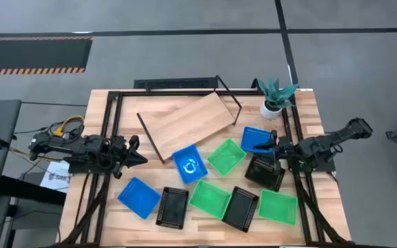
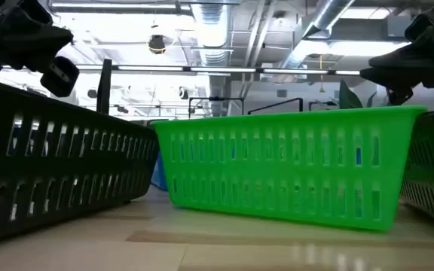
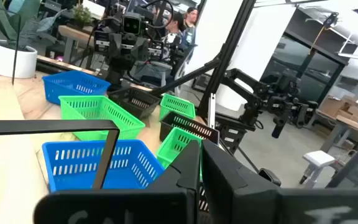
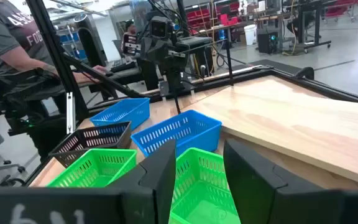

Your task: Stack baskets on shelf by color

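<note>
The shelf (image 1: 188, 120), a light wood board with black wire end frames, lies askew at the table's middle. Nine baskets rest on their bottoms in front of it: blue ones (image 1: 189, 164), (image 1: 138, 196), (image 1: 257, 139), green ones (image 1: 226, 156), (image 1: 209, 198), (image 1: 278, 207) and black ones (image 1: 171, 207), (image 1: 241, 207), (image 1: 265, 171). My left gripper (image 1: 138, 158) is shut and holds nothing, hovering left of the middle blue basket (image 3: 95, 163). My right gripper (image 1: 273, 146) is open over the right blue and black baskets. It faces the green basket (image 4: 204, 180), with nothing between its fingers.
A white plant pot (image 1: 272, 107) stands at the table's far right corner, behind the right blue basket. Black frame rails (image 1: 109, 131) run along both table sides. A person (image 4: 11, 37) stands beyond the table's left side.
</note>
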Robot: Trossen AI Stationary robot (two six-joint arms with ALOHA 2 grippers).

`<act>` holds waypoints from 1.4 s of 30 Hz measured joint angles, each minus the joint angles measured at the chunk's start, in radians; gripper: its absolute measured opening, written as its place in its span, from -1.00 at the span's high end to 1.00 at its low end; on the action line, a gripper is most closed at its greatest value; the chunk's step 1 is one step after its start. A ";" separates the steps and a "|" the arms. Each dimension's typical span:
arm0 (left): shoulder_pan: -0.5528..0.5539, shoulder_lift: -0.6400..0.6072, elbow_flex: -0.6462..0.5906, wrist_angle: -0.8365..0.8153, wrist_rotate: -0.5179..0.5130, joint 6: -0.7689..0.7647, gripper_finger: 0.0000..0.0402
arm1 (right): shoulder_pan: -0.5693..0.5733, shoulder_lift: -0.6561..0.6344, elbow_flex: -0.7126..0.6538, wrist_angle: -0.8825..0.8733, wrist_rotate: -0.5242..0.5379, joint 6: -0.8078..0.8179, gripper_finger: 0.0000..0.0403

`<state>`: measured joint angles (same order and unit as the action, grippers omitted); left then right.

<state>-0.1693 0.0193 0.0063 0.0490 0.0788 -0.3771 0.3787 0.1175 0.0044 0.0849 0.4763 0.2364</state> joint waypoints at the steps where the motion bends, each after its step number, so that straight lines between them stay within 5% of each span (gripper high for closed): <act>1: 0.000 0.000 0.000 0.000 0.000 0.000 0.99 | 0.000 0.000 0.000 0.000 0.000 0.000 0.21; 42: 0.000 0.000 0.000 0.002 0.000 -0.020 0.99 | 0.000 0.000 0.000 0.000 0.000 0.000 0.21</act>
<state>-0.1696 0.0194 0.0064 0.0505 0.0788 -0.3976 0.3789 0.1174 0.0047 0.0849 0.4763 0.2363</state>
